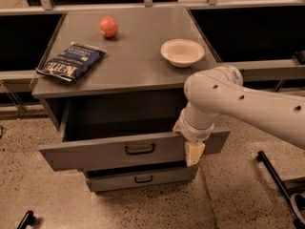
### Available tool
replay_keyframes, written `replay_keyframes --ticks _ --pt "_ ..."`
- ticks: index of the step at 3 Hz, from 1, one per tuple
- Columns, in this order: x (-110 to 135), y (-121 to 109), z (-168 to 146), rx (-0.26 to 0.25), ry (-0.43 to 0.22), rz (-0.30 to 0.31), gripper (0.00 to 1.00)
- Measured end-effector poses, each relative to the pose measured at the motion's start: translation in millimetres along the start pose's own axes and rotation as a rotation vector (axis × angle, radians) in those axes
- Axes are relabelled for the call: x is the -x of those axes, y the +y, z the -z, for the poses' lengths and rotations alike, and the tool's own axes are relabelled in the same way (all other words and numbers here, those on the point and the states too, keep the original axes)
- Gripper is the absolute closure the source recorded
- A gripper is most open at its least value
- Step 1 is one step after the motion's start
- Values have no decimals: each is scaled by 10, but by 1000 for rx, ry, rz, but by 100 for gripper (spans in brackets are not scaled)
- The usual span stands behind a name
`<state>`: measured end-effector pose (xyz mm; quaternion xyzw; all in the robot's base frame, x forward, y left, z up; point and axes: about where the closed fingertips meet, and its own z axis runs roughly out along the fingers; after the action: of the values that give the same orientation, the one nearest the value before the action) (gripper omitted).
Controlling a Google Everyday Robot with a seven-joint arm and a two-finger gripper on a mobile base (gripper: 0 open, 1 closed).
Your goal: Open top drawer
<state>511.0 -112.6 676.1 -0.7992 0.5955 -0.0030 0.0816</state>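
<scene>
The top drawer (95,154) is a wide grey metal drawer with a small black bar handle (139,149). It stands pulled well out of the cabinet, and its dark interior shows behind the front panel. My gripper (193,149) hangs from the white arm (248,104) at the right end of the drawer's front panel. Its cream tip lies against the panel's face. A narrower grey drawer (114,181) with a like handle sits shut just below. A third drawer is hidden.
The cabinet top (138,46) holds a red apple (108,26), a blue chip bag (71,61) and a cream bowl (182,52). Black base parts (274,173) lie on the speckled floor at right. A black piece (26,219) is at the bottom left.
</scene>
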Motion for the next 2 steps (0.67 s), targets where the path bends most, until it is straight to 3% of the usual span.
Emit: replay_keyframes --ticks 2 --pt "-39 184 165 -23 -28 -30 25"
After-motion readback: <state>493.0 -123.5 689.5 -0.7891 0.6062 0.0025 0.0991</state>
